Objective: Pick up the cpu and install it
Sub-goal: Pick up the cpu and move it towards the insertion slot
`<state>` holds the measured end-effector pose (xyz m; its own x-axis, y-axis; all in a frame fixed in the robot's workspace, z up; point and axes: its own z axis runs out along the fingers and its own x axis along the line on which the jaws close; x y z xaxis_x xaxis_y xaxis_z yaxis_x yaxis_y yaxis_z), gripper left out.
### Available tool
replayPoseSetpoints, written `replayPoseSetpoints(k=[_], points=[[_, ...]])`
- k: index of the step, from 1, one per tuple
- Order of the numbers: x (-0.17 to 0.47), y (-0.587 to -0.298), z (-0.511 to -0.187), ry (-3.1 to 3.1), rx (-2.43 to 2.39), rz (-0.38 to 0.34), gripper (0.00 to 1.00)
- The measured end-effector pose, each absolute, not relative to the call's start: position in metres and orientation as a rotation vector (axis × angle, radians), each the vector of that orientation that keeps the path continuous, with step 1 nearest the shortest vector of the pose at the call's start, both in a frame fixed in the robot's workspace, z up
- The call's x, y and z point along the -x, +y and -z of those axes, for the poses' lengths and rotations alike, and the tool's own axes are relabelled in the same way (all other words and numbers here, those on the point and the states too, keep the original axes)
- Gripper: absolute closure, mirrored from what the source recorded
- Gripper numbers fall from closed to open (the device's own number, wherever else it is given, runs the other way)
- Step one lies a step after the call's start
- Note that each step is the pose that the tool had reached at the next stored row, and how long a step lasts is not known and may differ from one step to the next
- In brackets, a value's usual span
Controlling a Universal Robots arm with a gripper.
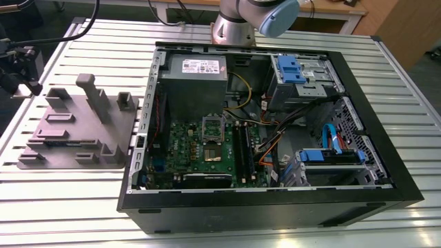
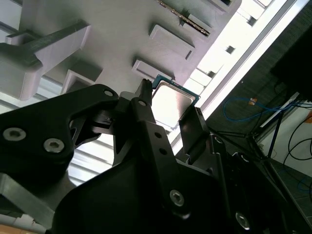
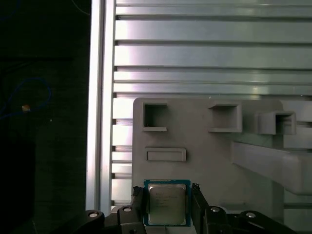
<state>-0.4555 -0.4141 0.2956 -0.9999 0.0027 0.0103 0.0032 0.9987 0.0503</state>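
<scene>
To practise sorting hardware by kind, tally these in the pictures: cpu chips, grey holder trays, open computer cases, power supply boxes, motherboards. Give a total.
cpu: 1
grey holder tray: 1
open computer case: 1
power supply box: 1
motherboard: 1
Total: 5

Grey fixture plate (image 1: 76, 132) on slatted metal table (image 1: 69, 206), open computer case (image 1: 276, 209), power supply (image 1: 196, 85)
</scene>
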Motion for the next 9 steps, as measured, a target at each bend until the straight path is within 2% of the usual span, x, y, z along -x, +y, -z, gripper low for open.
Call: replayPoseSetpoints(k=[9], points=[[0.4555, -0.4141, -0.2985, -3.13, 0.005, 0.079, 0.53]])
